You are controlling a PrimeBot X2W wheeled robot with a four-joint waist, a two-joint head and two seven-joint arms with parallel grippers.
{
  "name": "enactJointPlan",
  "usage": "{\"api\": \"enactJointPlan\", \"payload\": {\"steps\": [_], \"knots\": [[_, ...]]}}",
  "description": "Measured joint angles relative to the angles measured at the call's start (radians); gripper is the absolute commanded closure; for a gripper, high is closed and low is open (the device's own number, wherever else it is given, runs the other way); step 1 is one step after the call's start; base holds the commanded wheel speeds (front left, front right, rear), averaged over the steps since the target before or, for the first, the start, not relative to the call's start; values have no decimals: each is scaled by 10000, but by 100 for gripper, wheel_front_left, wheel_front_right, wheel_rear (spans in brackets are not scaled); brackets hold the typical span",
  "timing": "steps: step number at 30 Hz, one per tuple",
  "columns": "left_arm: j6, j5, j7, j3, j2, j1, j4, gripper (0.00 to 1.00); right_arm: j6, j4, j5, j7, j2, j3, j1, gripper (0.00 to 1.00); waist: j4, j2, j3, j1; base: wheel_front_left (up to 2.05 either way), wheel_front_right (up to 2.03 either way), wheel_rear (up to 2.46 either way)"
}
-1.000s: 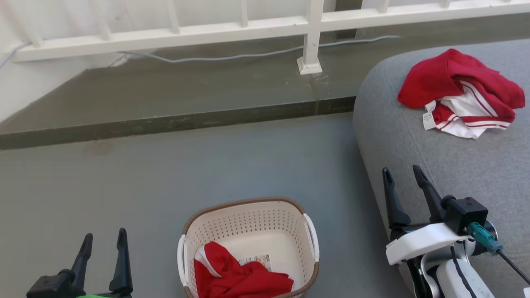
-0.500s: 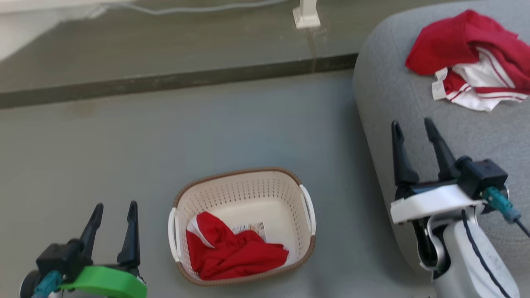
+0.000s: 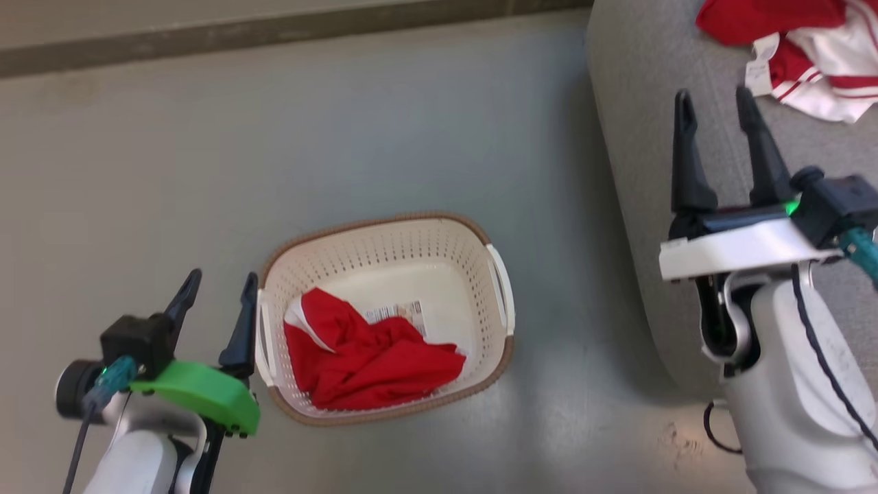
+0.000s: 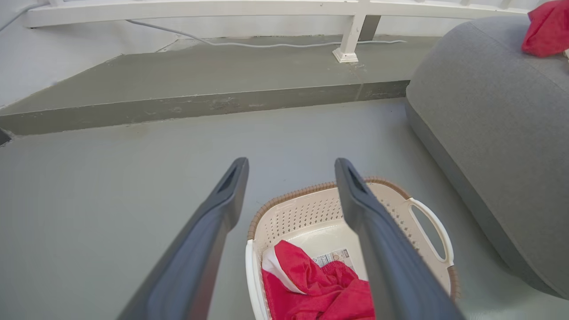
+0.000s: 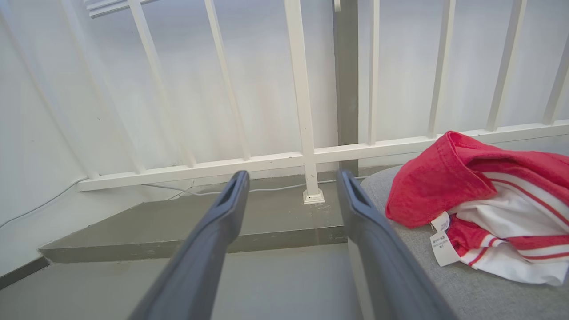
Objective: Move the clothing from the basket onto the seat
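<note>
As my head camera dips, basket (image 3: 384,221) with clothing (image 3: 370,357) rises in view; left gripper (image 3: 223,276) now just beside its rim, right gripper (image 3: 713,95) at seat (image 3: 638,137) edge; both spread, empty.

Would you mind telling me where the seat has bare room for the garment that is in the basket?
The seat is bare from its rounded edge nearest the basket across to the red-and-white garment lying on it. The open right gripper shows over that stretch. It is crowded only where that garment lies.
</note>
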Motion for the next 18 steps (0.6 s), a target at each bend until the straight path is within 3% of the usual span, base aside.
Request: {"api": "enactJointPlan", "payload": {"steps": [18], "knots": [[-736,988,941,-1221,-251,-2528,1664,0,4,-414,-23,-2,-46,-36,-2367,0,-164,0,2576,1,0,0,0]]}}
